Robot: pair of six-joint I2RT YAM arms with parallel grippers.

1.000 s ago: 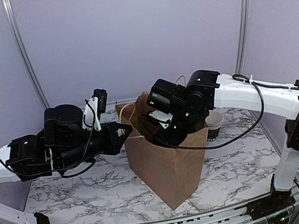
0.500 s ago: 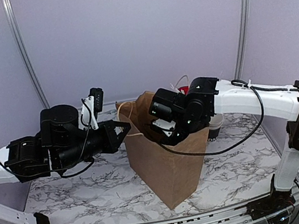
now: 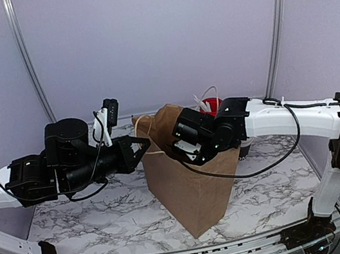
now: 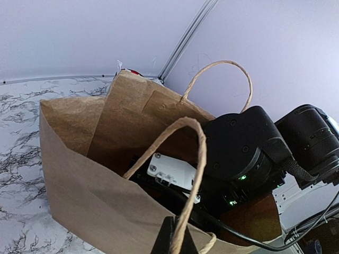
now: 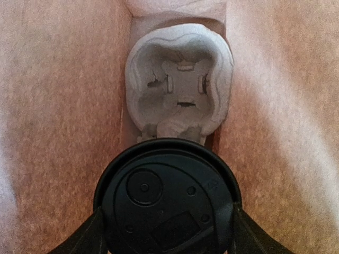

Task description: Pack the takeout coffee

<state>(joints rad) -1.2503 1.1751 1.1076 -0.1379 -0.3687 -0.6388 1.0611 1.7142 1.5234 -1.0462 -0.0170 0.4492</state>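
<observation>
The takeout coffee (image 5: 167, 198) shows as a round black lid in the right wrist view, inside the brown paper bag (image 3: 193, 185). My right gripper (image 5: 167, 233) is shut on it, fingers on either side of the cup. It hangs above a grey pulp cup carrier (image 5: 179, 87) on the bag's floor. In the top view the cup and the right fingers are hidden in the bag; only the right wrist (image 3: 198, 136) shows at the opening. My left gripper (image 3: 144, 145) is shut on the bag's near twine handle (image 4: 197, 159) and holds the bag (image 4: 79, 185) open.
A red cup (image 3: 212, 104) with white utensils stands behind the bag. The bag's walls (image 5: 58, 106) close in on both sides of the coffee. The second handle (image 4: 222, 69) stands up at the bag's far side. The marble table (image 3: 107, 222) lies around the bag.
My right gripper has gone down deeper into the bag with the coffee; the red cup behind now shows. The left gripper has kept its hold on the handle.
</observation>
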